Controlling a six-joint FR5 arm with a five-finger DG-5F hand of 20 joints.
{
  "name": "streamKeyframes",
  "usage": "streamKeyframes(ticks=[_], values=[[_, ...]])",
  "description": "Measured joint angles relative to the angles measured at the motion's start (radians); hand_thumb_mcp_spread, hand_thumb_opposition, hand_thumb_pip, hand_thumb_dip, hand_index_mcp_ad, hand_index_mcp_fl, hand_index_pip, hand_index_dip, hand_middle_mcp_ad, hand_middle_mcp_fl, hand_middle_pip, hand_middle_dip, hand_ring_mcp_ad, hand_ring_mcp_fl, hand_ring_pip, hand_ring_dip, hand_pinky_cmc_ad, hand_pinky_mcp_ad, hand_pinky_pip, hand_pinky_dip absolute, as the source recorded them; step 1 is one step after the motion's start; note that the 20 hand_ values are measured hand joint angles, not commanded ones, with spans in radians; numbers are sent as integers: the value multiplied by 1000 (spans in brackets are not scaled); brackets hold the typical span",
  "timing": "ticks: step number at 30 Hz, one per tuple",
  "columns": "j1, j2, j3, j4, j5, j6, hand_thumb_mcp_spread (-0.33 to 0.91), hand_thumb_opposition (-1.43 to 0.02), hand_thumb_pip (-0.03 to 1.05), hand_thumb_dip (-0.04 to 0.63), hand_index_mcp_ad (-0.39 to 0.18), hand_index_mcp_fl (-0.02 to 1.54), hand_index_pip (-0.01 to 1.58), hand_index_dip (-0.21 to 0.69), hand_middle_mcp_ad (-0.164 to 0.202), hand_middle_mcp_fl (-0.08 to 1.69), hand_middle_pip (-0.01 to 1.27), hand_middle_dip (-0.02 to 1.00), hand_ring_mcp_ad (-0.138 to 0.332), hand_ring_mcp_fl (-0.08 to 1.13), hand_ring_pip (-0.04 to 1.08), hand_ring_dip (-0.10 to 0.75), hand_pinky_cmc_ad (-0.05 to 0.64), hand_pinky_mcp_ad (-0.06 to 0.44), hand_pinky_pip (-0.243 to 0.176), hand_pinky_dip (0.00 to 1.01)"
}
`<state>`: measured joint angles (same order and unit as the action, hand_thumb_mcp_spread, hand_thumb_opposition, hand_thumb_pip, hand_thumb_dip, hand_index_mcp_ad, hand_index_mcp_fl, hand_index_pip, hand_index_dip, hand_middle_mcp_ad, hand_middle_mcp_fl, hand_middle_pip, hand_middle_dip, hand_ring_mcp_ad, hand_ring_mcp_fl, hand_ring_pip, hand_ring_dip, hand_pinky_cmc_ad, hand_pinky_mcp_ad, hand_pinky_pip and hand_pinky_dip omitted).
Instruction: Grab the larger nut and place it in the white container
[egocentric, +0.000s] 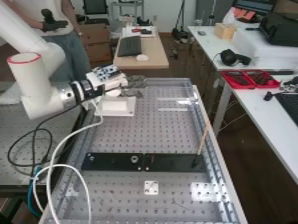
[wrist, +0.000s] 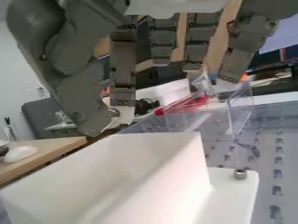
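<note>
The hand (egocentric: 135, 86) is beside the arm's wrist, at the far side of the white container (egocentric: 121, 107). In the wrist view the hand (wrist: 122, 75) hangs over the open white container (wrist: 156, 175), its thumb and one finger pinching the larger nut (wrist: 114, 113), which they largely cover. The pinched nut is held above the container's rim level, near its far edge. The other fingers hang fairly straight. On the flat black bar (egocentric: 174, 162) stand the smaller nut (egocentric: 91, 158) and the bearing (egocentric: 134, 159).
A small round metal piece (wrist: 240, 174) sits on the container's white base flange. Clear plastic walls (wrist: 241, 107) rise beyond it. A thin wooden stick (egocentric: 203, 137) leans at the bench's right side, and a white square plate (egocentric: 151, 187) lies below the bar. Cables loop at left.
</note>
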<state>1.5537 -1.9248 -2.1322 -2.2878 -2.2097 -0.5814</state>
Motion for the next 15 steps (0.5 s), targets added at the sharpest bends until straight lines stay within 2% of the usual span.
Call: streamKeyframes(ticks=[2,5,7,15], values=[[4,6,-7,-12,16,-9,354,-822,813,175,-148,86,1548,-14,73,2,122,93,127,0,279,16,328,293,-120,768],[7,14,-15,-24,34,-16,349,-822,822,173,-155,19,1552,-82,73,5,122,93,127,-2,293,16,332,293,-120,792],[9,22,-21,-28,47,-18,330,-822,874,187,-155,17,1552,-105,73,5,119,93,127,-2,291,16,332,291,-120,808],[-1,57,-28,-32,90,-12,297,-822,874,190,-164,17,1545,-164,73,2,119,93,127,-2,291,16,333,295,-120,845]])
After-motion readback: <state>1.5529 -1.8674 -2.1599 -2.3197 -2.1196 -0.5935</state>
